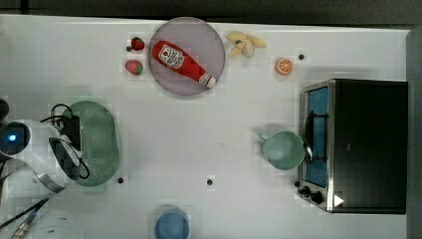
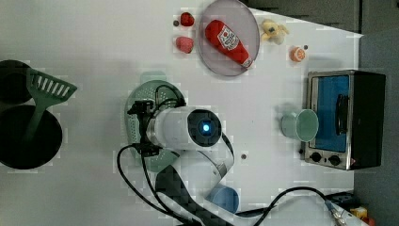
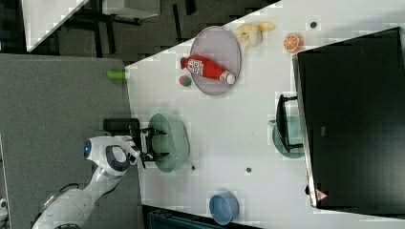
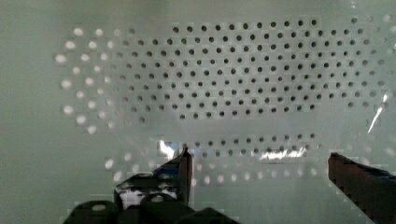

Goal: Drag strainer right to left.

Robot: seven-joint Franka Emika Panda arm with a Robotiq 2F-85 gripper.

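Hovering inside the strainer (image 4: pixel 233 79), claw (image 4: pixel 259 161) spread apart, gripping nothing. Risk: fingers slip over the holed basin, or push tips it off the tabletop's (image 1: pixel 199 139) near-left edge in the top view.

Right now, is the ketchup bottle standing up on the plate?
No, in the top view the ketchup bottle lies flat on its side across the grey plate.

Pale green oval strainer (image 1: pixel 102 142), holed basin (image 4: pixel 243 79) upward, flat on table at top view's far left.
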